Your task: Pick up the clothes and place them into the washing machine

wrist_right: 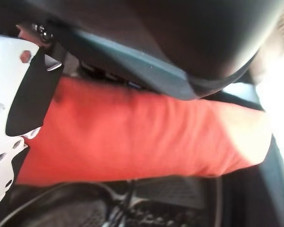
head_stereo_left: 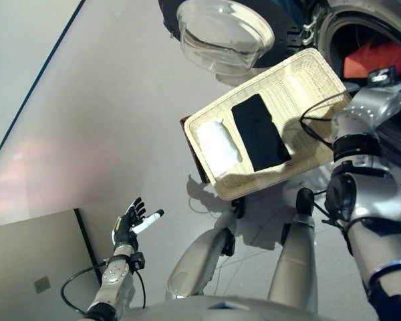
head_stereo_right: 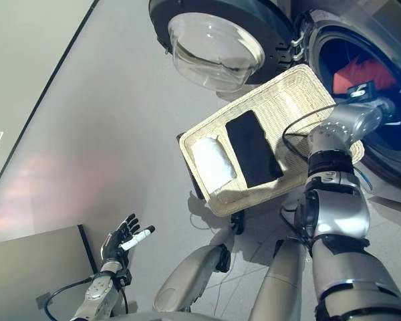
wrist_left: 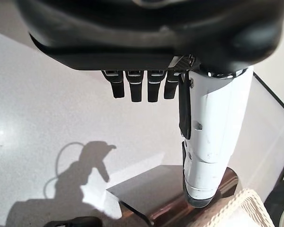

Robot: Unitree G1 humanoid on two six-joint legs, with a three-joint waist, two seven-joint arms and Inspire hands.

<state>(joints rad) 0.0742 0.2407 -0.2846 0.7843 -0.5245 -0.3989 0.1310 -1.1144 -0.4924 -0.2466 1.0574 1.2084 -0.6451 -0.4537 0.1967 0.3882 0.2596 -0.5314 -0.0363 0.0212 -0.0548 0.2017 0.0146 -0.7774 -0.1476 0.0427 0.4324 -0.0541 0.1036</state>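
Wicker basket (head_stereo_left: 301, 80) on a dark stool (head_stereo_left: 195, 157), holding white cloth (head_stereo_left: 218, 144), black cloth (head_stereo_left: 259, 132), apparently folded

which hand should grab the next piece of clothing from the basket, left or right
Right, probably. The right hand is at the washing machine's drum with the red cloth, directly beside the wicker basket holding the black garment and white garment. The left hand hangs open, far off over the floor.

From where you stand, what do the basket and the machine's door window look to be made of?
Basket: looks like woven wicker or rattan, cream and matte; fine plaited rows show on floor and rim.
Door window: clear, glossy domed bowl, glass or hard plastic, I cannot tell which; bright highlights and see-through walls, set in a dark ring.
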